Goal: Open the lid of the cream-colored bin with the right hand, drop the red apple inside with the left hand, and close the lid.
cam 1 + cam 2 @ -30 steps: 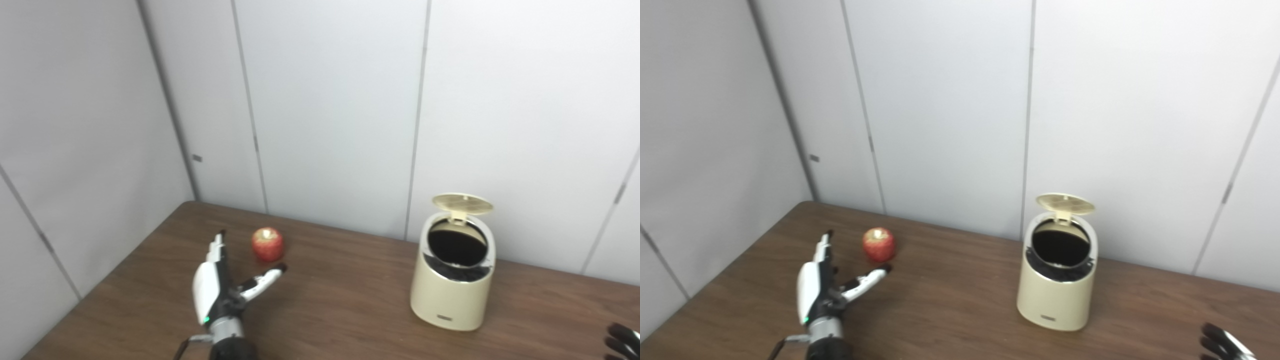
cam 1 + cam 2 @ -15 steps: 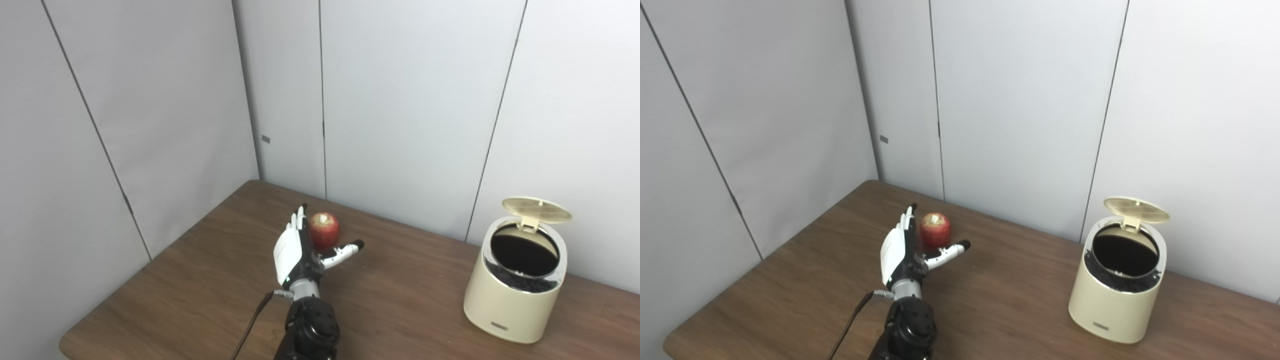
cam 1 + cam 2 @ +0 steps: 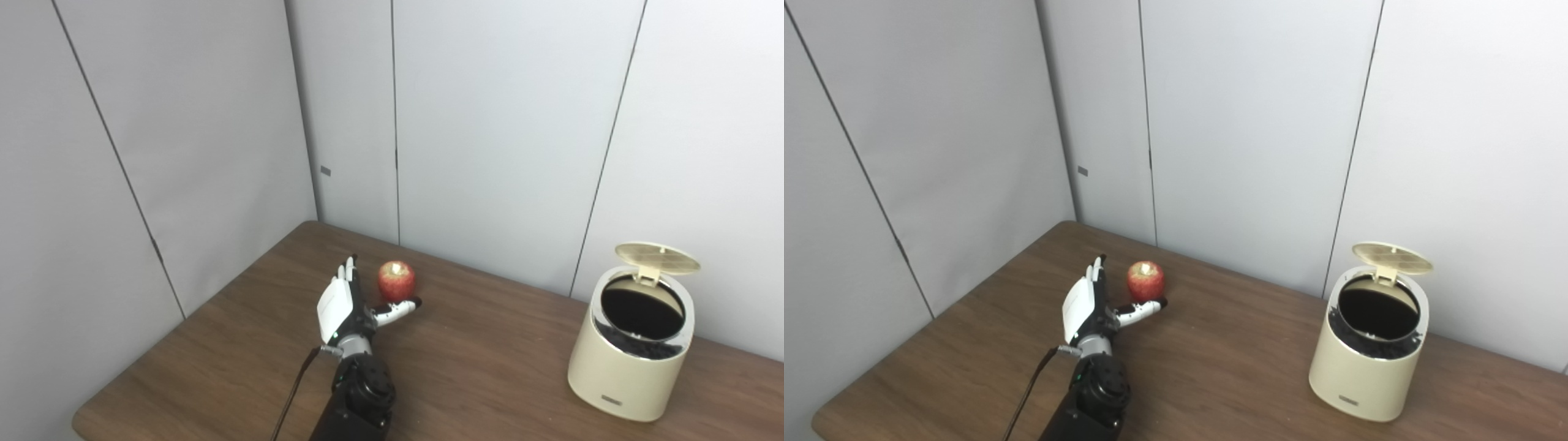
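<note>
A red apple [image 3: 396, 280] rests upright on the brown table [image 3: 490, 361], near its back left part. My left hand [image 3: 349, 306] stands open just left of and in front of the apple, palm toward it, thumb stretched out under its near side; I cannot tell whether it touches. The cream-colored bin [image 3: 631, 349] stands at the right with its round lid [image 3: 657, 258] tipped up and its dark inside showing. In the right eye view the apple [image 3: 1145, 280], the left hand [image 3: 1093, 306] and the bin [image 3: 1366, 355] lie the same way. My right hand is out of view.
Grey wall panels close the table in at the back and left, meeting in a corner behind the apple. The table's left edge [image 3: 184, 331] runs diagonally. A black cable [image 3: 294, 398] trails from the left wrist.
The camera swung left between one second and half a second ago, taking the right hand out of view. Since then my left hand has shifted a little left, off the apple's front.
</note>
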You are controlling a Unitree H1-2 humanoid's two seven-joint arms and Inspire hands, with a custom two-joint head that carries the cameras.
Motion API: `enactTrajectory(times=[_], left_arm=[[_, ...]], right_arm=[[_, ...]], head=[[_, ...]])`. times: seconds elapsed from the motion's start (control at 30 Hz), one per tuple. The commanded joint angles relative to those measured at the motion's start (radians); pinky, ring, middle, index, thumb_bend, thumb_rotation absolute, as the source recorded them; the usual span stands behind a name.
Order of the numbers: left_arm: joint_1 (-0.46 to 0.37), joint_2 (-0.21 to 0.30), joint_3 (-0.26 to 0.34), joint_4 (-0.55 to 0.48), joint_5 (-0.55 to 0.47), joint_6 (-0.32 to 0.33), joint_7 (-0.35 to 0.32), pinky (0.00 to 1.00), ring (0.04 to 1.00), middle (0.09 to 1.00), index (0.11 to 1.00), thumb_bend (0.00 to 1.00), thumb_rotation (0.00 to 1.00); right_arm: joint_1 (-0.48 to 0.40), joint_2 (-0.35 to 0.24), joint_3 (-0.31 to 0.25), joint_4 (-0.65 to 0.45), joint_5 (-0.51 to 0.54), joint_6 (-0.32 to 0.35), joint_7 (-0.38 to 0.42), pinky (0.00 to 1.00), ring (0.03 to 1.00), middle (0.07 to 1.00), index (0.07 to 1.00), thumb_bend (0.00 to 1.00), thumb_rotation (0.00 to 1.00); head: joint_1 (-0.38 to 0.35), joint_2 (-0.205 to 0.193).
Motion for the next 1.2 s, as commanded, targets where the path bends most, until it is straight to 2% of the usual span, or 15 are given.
enactTrajectory(times=[0.0, 0.17, 0.27, 0.5, 0.63, 0.8, 0.87, 1.03, 1.17], left_arm=[[-0.069, 0.034, -0.014, 0.008, 0.021, -0.031, 0.033, 1.00, 1.000, 1.000, 1.000, 1.00, 0.33], [-0.106, 0.064, -0.027, 0.059, 0.017, -0.040, 0.043, 1.00, 1.000, 1.000, 1.000, 1.00, 0.31], [-0.128, 0.085, -0.037, 0.088, 0.017, -0.053, 0.046, 0.99, 1.000, 1.000, 1.000, 1.00, 0.30], [-0.146, 0.108, -0.060, 0.111, -0.004, -0.066, 0.015, 0.99, 1.000, 1.000, 1.000, 1.00, 0.28], [-0.165, 0.120, -0.073, 0.177, -0.002, -0.066, 0.023, 0.97, 1.000, 1.000, 0.998, 1.00, 0.28], [-0.189, 0.130, -0.091, 0.238, 0.001, -0.055, 0.028, 0.99, 1.000, 0.999, 0.985, 1.00, 0.25], [-0.193, 0.137, -0.103, 0.250, -0.003, -0.055, 0.008, 0.99, 0.997, 0.996, 0.985, 1.00, 0.24], [-0.192, 0.168, -0.175, 0.255, 0.016, -0.046, -0.063, 0.91, 0.952, 0.965, 0.960, 1.00, 0.19], [-0.199, 0.175, -0.205, 0.275, 0.014, -0.048, -0.074, 0.88, 0.923, 0.931, 0.934, 1.00, 0.15]], right_arm=[[0.007, 0.028, 0.012, 0.016, 0.007, -0.018, -0.001, 0.52, 0.647, 0.693, 0.680, 0.49, 0.80], [0.002, 0.029, 0.015, 0.023, -0.008, -0.025, -0.002, 0.49, 0.629, 0.678, 0.666, 0.56, 0.83], [-0.003, 0.036, 0.015, 0.034, -0.005, -0.033, -0.003, 0.51, 0.643, 0.686, 0.670, 0.58, 0.82], [-0.004, 0.047, 0.023, 0.035, -0.018, -0.045, -0.006, 0.52, 0.658, 0.697, 0.679, 0.60, 0.84], [-0.002, 0.051, 0.023, 0.030, -0.026, -0.041, -0.009, 0.51, 0.659, 0.703, 0.691, 0.59, 0.85], [0.001, 0.057, 0.027, 0.019, -0.018, -0.053, -0.004, 0.55, 0.688, 0.723, 0.707, 0.61, 0.85], [0.003, 0.059, 0.028, 0.014, -0.025, -0.049, -0.007, 0.56, 0.690, 0.727, 0.710, 0.60, 0.85], [0.004, 0.063, 0.026, 0.007, -0.030, -0.046, -0.010, 0.56, 0.694, 0.729, 0.713, 0.59, 0.84], [0.006, 0.064, 0.021, 0.000, -0.025, -0.034, -0.010, 0.55, 0.687, 0.724, 0.708, 0.61, 0.85]], head=[[-0.004, -0.001], [-0.026, 0.000], [-0.032, -0.003], [-0.069, -0.007], [-0.079, -0.008], [-0.087, -0.005], [-0.089, -0.006], [-0.086, -0.008], [-0.092, -0.006]])
